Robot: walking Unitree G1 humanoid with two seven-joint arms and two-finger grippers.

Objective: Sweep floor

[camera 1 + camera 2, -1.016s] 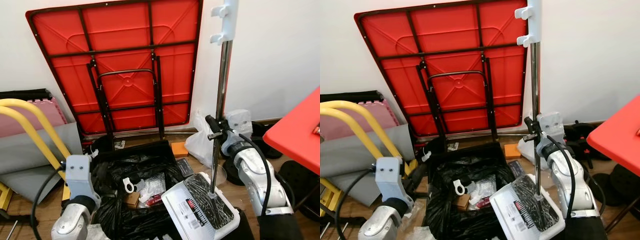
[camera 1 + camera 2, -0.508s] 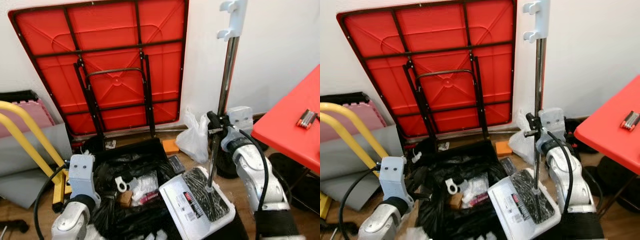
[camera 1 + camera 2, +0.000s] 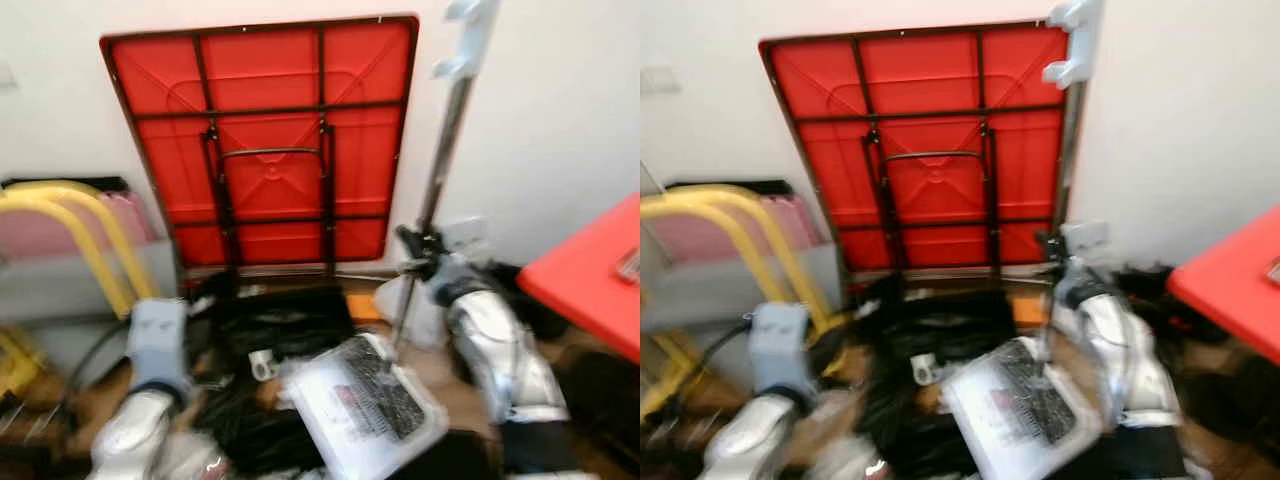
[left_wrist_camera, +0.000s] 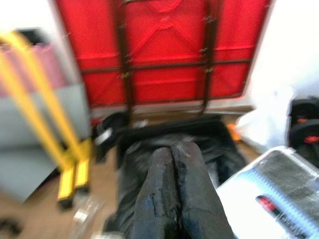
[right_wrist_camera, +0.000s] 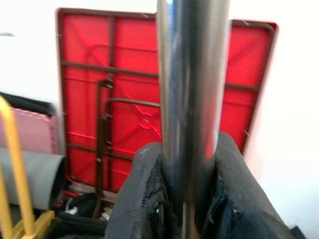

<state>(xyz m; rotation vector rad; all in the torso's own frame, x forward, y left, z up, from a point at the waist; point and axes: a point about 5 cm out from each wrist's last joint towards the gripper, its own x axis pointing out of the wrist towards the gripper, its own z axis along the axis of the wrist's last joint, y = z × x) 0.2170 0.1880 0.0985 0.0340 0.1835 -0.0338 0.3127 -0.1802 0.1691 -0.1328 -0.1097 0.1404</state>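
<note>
My right gripper (image 3: 413, 250) is shut on the upright metal pole (image 3: 442, 150) of a long-handled dustpan; in the right wrist view the pole (image 5: 189, 89) runs between its two black fingers (image 5: 149, 199). The white dustpan tray (image 3: 360, 405), dark inside with a red label, hangs tilted over a black rubbish bag (image 3: 270, 325) holding scraps. My left gripper (image 4: 169, 189) is shut with nothing in it and points at that bag; its arm (image 3: 155, 345) is low on the left. Both eye views are blurred.
A red folded table (image 3: 265, 140) leans on the white wall straight ahead. Yellow tubes (image 3: 70, 225) and grey and pink mats stand at the left. Another red table's edge (image 3: 590, 280) juts in at the right, with dark gear beneath it. A white plastic bag (image 3: 425, 310) lies by the pole.
The whole picture has shifted to the right and blurred, so the camera is turning. The right gripper still holds the pole and the dustpan stays over the black bag.
</note>
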